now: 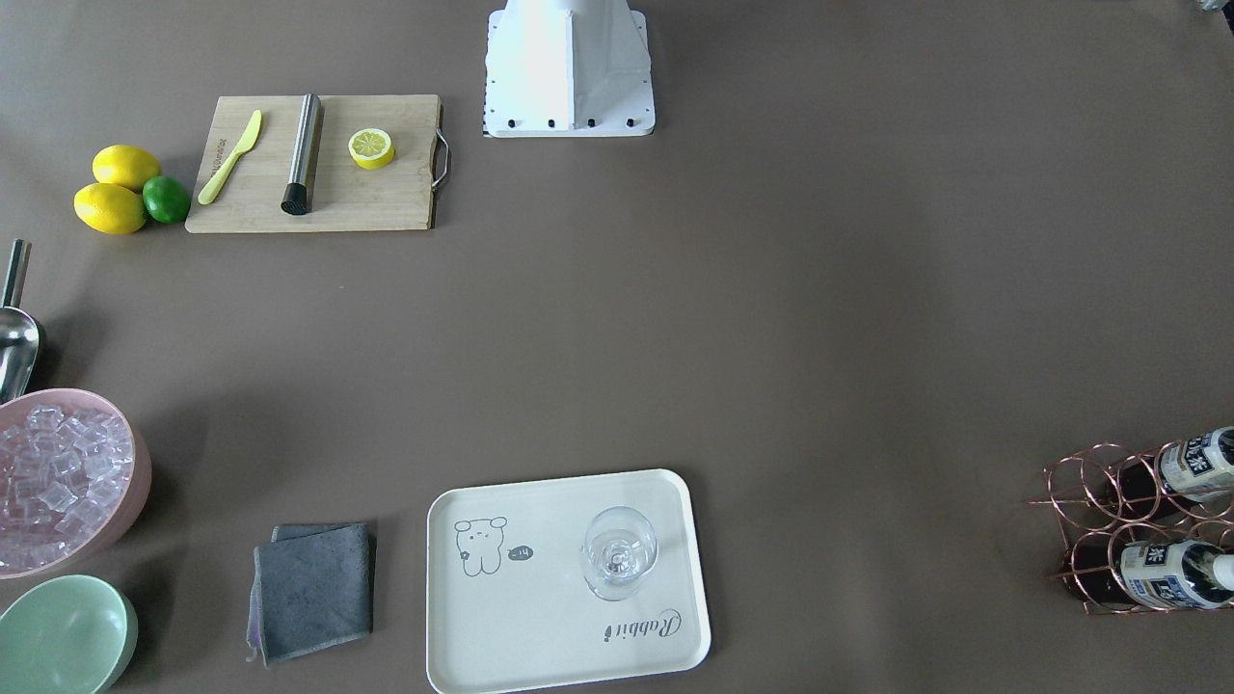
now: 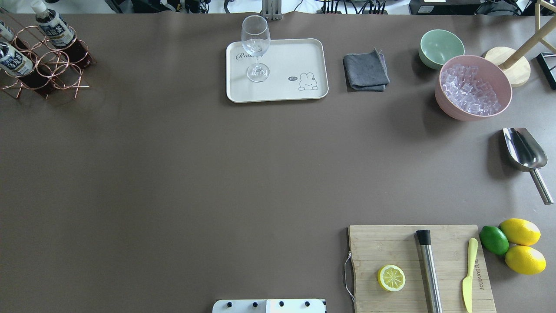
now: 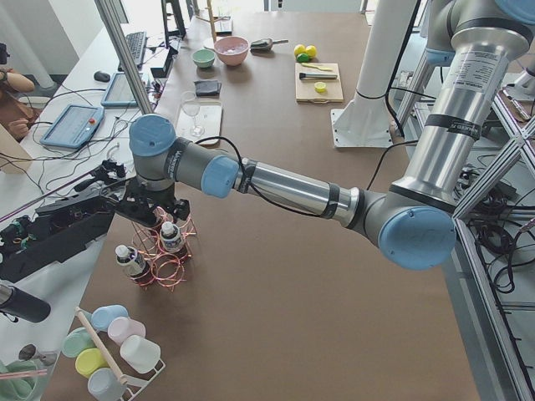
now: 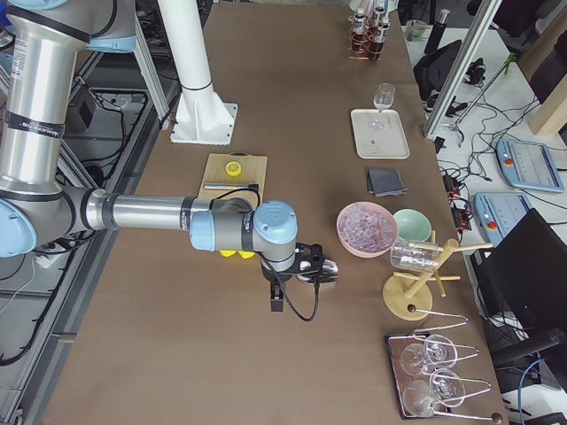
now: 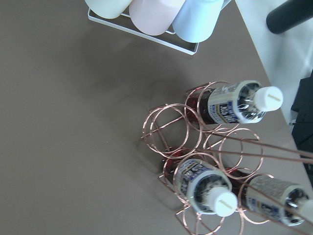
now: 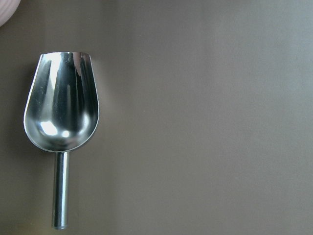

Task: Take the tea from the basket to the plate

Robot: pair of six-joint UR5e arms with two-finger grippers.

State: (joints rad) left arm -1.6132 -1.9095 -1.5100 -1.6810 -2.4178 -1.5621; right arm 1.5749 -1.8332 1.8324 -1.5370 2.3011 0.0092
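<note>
Exterior left view has the left gripper (image 3: 149, 207) hanging just above the basket (image 3: 167, 269), near its tall handle, with the tea bottles (image 3: 171, 238) standing in the cells directly beneath. The claw is a small dark mass there, but it is open. The left wrist view looks down on three white-capped bottles, the third crossed by handle wires and cut off at the frame's lower right corner. In the overhead view the basket sits at the table's far left corner, partly cropped, well apart from the plate (image 2: 286, 89), which carries a wine glass (image 2: 255, 48). In the exterior right view the right gripper (image 4: 312, 263) hovers over a metal scoop (image 6: 61, 103); it is open too.
</note>
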